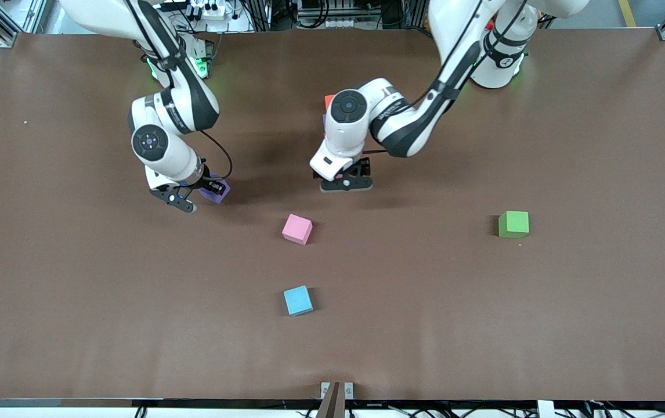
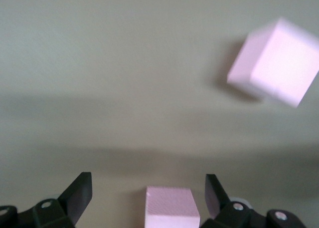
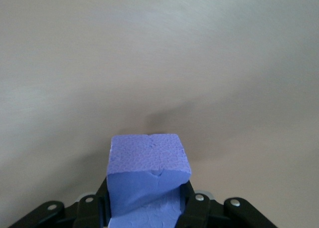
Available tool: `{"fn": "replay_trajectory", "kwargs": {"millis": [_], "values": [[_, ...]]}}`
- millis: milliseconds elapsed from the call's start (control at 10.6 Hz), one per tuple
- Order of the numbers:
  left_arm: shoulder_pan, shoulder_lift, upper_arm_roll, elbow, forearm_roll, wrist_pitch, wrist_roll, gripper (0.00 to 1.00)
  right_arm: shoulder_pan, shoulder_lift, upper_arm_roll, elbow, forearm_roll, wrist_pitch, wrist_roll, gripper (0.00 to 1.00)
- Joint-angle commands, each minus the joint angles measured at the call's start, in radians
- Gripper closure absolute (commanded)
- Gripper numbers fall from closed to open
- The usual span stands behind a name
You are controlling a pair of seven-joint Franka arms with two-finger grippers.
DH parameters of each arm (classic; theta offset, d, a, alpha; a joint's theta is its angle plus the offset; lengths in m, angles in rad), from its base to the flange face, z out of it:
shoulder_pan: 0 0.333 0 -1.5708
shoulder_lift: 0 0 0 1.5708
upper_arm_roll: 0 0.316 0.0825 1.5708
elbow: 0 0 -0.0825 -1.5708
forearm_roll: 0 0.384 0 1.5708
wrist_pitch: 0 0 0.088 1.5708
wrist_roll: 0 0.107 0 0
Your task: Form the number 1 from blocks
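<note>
My right gripper [image 1: 199, 194] is shut on a purple block [image 1: 219, 190], squeezed between the fingers in the right wrist view [image 3: 148, 180], over the table toward the right arm's end. My left gripper [image 1: 345, 177] stands open low over the table's middle. A pale pink block [image 2: 169, 208] sits between its fingers [image 2: 79, 194] without being gripped. A second pink block [image 1: 297, 229] lies nearer the front camera, also visible in the left wrist view [image 2: 274, 63]. A blue block [image 1: 298, 300] lies nearer still. A green block [image 1: 513, 224] rests toward the left arm's end.
An orange-red block [image 1: 328, 101] peeks out from under the left arm's wrist, mostly hidden. The brown table [image 1: 483, 325] stretches wide around the blocks. Both arm bases stand along the edge farthest from the front camera.
</note>
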Motion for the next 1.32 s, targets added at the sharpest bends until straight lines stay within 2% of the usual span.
{"fn": "replay_trajectory", "kwargs": {"millis": [0, 94, 282, 376, 565, 753, 1129, 1224], "values": [[0.113, -0.123, -0.007, -0.024, 0.027, -0.040, 0.018, 0.00, 0.075, -0.043, 0.001, 0.070, -0.025, -0.018, 0.000, 0.46], [0.159, -0.146, -0.006, -0.024, 0.028, -0.060, 0.035, 0.00, 0.097, -0.033, 0.001, 0.114, -0.069, -0.025, -0.001, 0.45], [0.235, -0.187, 0.051, -0.022, 0.031, -0.095, 0.156, 0.00, 0.169, 0.028, 0.003, 0.218, -0.178, -0.054, 0.003, 0.45], [0.282, -0.194, 0.066, -0.016, 0.030, -0.102, 0.220, 0.00, 0.201, 0.069, 0.001, 0.280, -0.193, -0.071, 0.003, 0.45], [0.383, -0.194, 0.071, 0.028, 0.030, -0.163, 0.355, 0.00, 0.250, 0.155, 0.001, 0.404, -0.203, -0.099, 0.000, 0.45], [0.489, -0.198, 0.070, 0.123, 0.019, -0.304, 0.557, 0.00, 0.328, 0.259, -0.014, 0.511, -0.195, -0.111, 0.032, 0.45], [0.658, -0.206, 0.073, 0.313, 0.011, -0.581, 0.914, 0.00, 0.444, 0.375, -0.025, 0.601, -0.183, -0.071, 0.150, 0.46], [0.667, -0.223, 0.103, 0.321, -0.004, -0.612, 0.978, 0.00, 0.461, 0.398, -0.025, 0.625, -0.183, -0.071, 0.163, 0.46]]}}
